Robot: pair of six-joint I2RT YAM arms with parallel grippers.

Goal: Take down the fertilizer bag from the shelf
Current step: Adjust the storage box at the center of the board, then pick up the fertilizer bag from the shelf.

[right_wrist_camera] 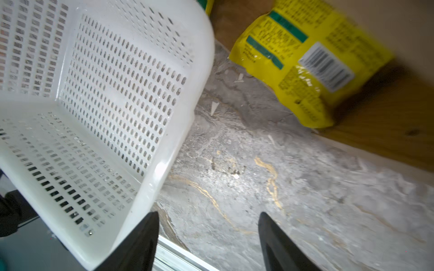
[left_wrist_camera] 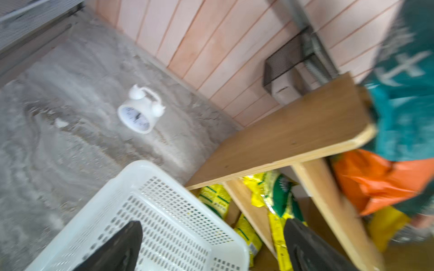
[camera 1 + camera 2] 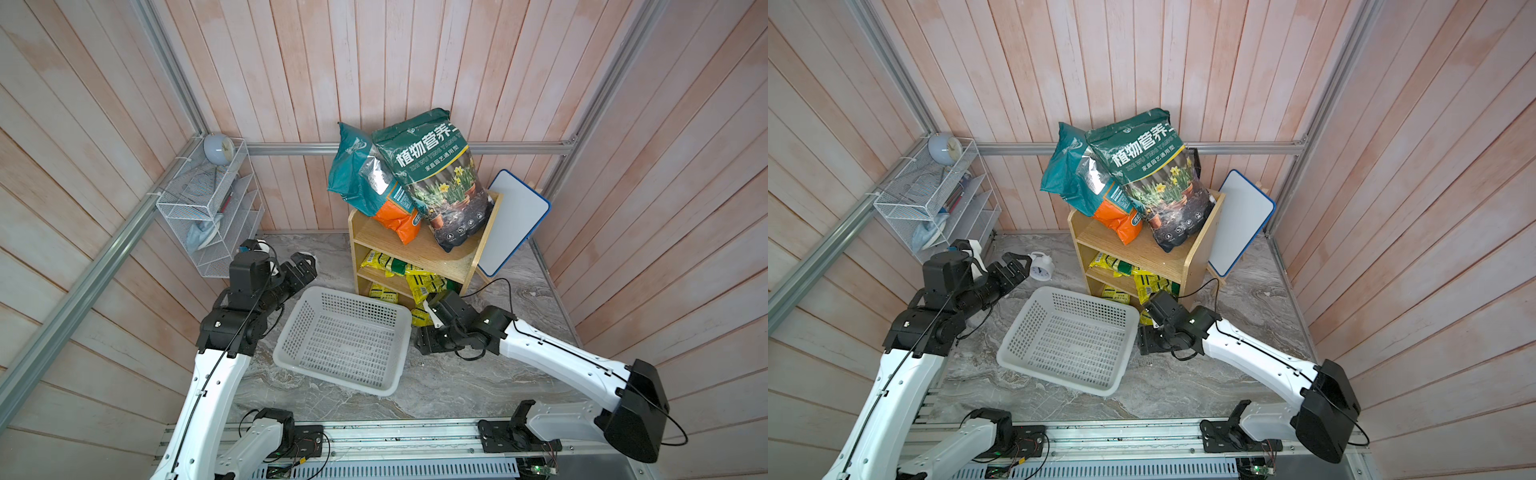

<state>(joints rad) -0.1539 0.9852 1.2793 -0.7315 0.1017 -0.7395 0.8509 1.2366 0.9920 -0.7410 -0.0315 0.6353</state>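
Low in the right wrist view, the right gripper (image 1: 208, 214) stands apart and empty over the table (image 1: 234, 164). Upper right, a yellow bag (image 1: 305, 65), print blurred, lies at the shelf (image 1: 387, 122) foot. Left gripper (image 2: 212, 221) gapes wide above the basket (image 2: 164, 211), its view smeared. Both top views half-hide that bag under the right wrist.

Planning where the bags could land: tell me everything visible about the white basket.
The white basket is a shallow rectangular plastic tray with rounded corners and slotted walls and floor. It is empty. It sits on the grey marbled tabletop, close in front of the shelf and its lower tiers; whether the two touch is unclear.
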